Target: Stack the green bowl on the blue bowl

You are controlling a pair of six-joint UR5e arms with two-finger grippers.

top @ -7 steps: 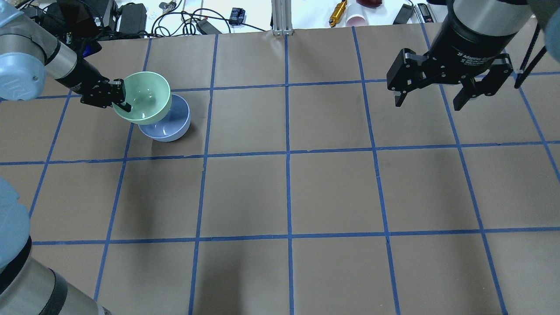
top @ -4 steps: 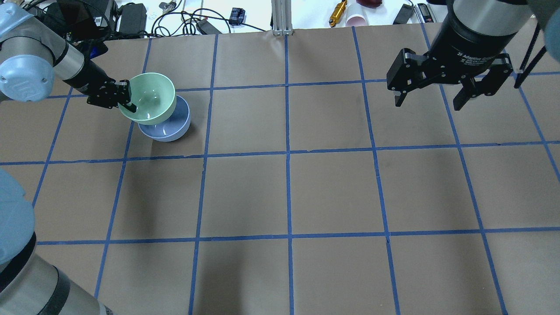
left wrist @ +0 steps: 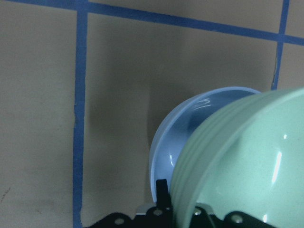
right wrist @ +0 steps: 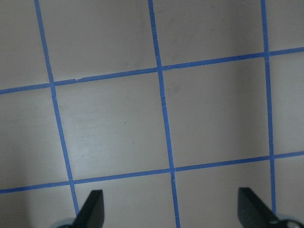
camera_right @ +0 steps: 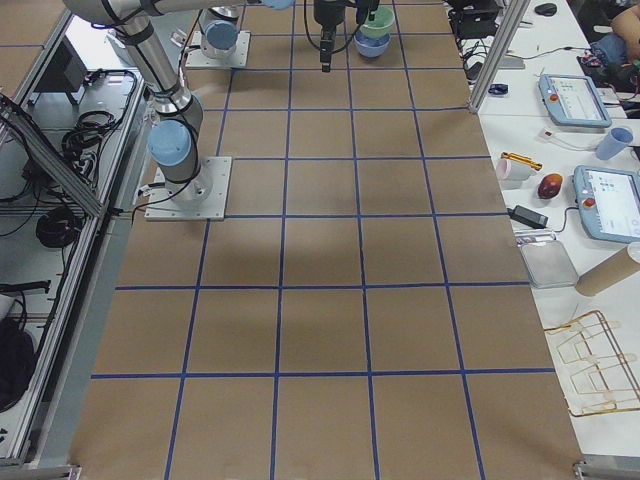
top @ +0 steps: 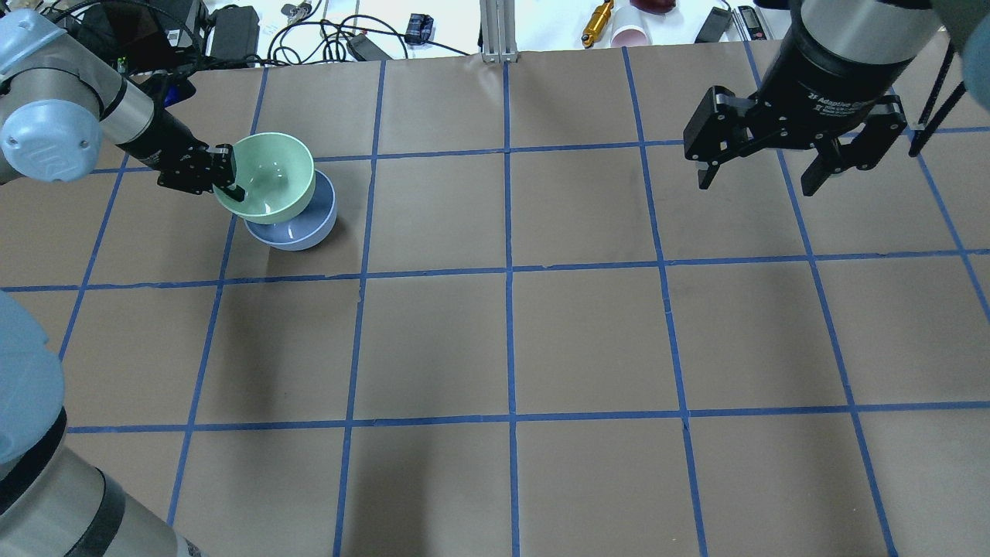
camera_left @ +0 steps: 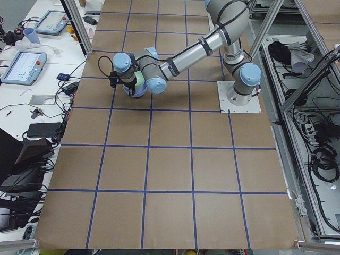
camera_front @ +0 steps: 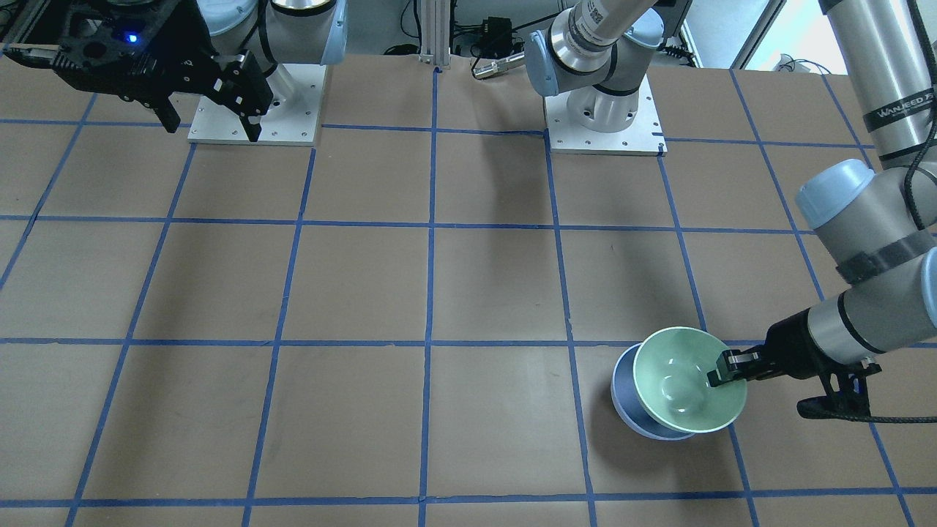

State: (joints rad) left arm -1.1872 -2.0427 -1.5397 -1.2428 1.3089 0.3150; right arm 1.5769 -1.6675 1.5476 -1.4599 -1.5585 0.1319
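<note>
The left gripper (top: 230, 182) is clamped on the rim of the green bowl (top: 267, 176), with 1 finger (top: 234, 188) inside the rim and the other against the outer wall. It holds the bowl tilted above the blue bowl (top: 300, 231). The blue bowl stands on the table (top: 588, 333), a brown surface divided into squares by blue tape lines, in the far part on the robot's left side. From overhead the green bowl covers most of the blue one but sits off-centre, shifted toward the left arm, so a crescent of blue rim and inner wall shows on the near side. In the left wrist view the ribbed outer wall of the green bowl lies in front of the blue bowl's hollow. Whether the 2 bowls touch cannot be told. The right gripper (top: 756, 186) hangs above the table on the far right, well apart from both bowls, its 2 fingers spread wide with nothing between them. Only tape lines lie under it in its wrist view. White lettering on its black wrist collar begins "2F Adaptive"; the rest is too small to read. In the front-facing view the sleeve on the left arm's upper tube carries white letters that look like "WANJEED".
</note>
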